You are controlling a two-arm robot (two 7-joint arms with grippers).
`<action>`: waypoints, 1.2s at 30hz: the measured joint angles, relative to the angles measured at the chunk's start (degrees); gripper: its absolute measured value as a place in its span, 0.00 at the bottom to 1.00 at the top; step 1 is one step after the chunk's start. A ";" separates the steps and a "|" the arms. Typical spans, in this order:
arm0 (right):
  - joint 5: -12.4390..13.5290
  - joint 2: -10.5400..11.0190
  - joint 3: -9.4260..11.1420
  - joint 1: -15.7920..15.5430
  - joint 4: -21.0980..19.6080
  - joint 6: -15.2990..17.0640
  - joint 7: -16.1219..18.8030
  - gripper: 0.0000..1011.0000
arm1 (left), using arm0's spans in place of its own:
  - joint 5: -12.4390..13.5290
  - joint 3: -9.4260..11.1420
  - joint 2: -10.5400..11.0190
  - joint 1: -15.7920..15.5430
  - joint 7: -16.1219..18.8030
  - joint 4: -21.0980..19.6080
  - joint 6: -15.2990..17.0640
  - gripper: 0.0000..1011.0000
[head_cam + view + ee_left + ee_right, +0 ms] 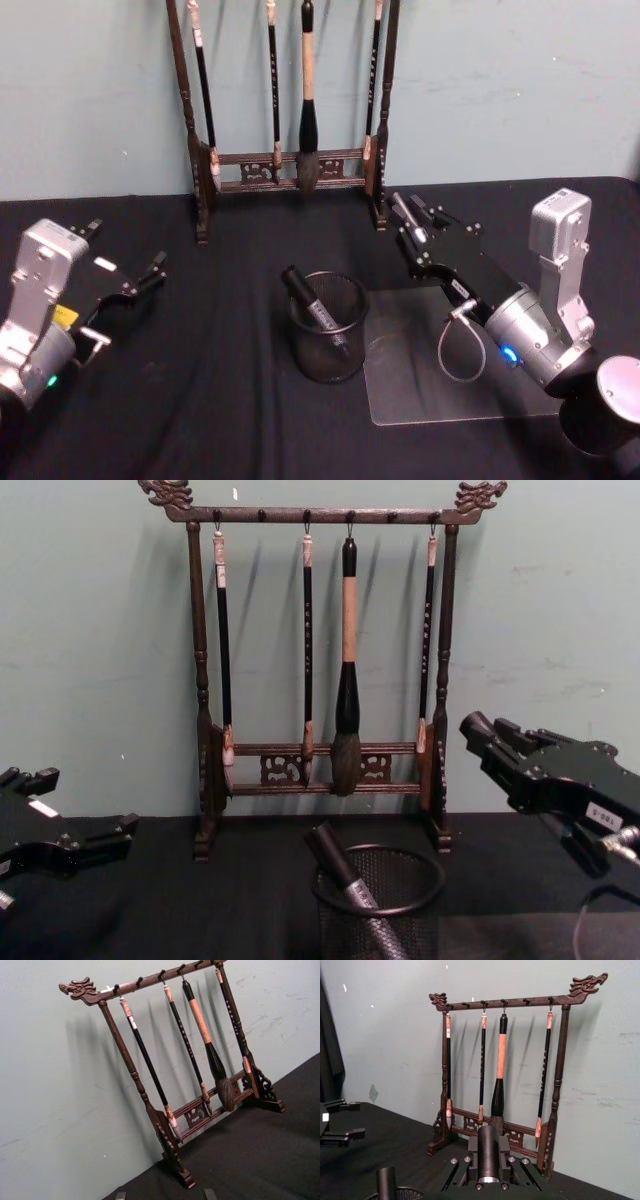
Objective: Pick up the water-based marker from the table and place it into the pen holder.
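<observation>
There are two markers (318,305) and one pen holder (352,350) — a single black mesh cup. One wooden rack (320,514) is there, with two upright posts (197,680), two low cross rails (330,748) and two carved dragon heads (168,492), one at each end of the top bar. The rack carries four brushes (307,640) in all — three thin ones and one thick brush (348,660). There is one clear sheet (420,380) and one table (200,420) under a black cloth. The grippers number two: the left gripper (127,247) and the right gripper (410,208).
</observation>
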 joint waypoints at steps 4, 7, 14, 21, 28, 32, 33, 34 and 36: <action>-0.03 -0.10 0.02 0.46 0.24 -0.12 -0.17 0.24 | 0.00 0.00 0.00 0.00 0.00 0.00 0.00 1.00; 0.10 -0.24 -0.15 1.21 0.59 0.55 -0.07 0.24 | 0.00 0.00 0.00 0.00 0.00 0.00 0.00 1.00; 0.15 -0.67 -1.26 2.79 1.88 1.28 0.46 0.24 | 0.00 0.00 0.00 0.00 0.00 0.00 0.00 1.00; 0.43 -1.41 -2.26 4.36 3.47 1.06 1.32 0.24 | 0.00 0.00 0.00 0.00 0.00 0.00 0.00 1.00; 0.85 -3.14 -3.99 7.02 7.13 0.16 2.47 0.24 | 0.00 0.00 0.00 0.00 0.00 0.00 0.00 1.00; 0.97 -3.87 -4.61 8.05 8.78 -0.37 2.99 0.24 | 0.00 0.00 0.00 0.00 0.00 0.00 0.00 1.00; 0.97 -4.05 -4.87 8.37 9.25 -0.66 3.27 0.24 | 0.00 0.00 0.00 0.00 0.00 0.00 0.00 1.00; 0.97 -4.05 -4.87 8.37 9.25 -0.66 3.27 0.24 | 0.00 0.00 0.00 0.00 0.00 0.00 0.00 1.00; 0.98 -4.32 -5.50 9.00 9.87 -1.21 3.96 0.24 | 0.00 0.00 0.00 0.00 0.00 0.00 0.00 1.00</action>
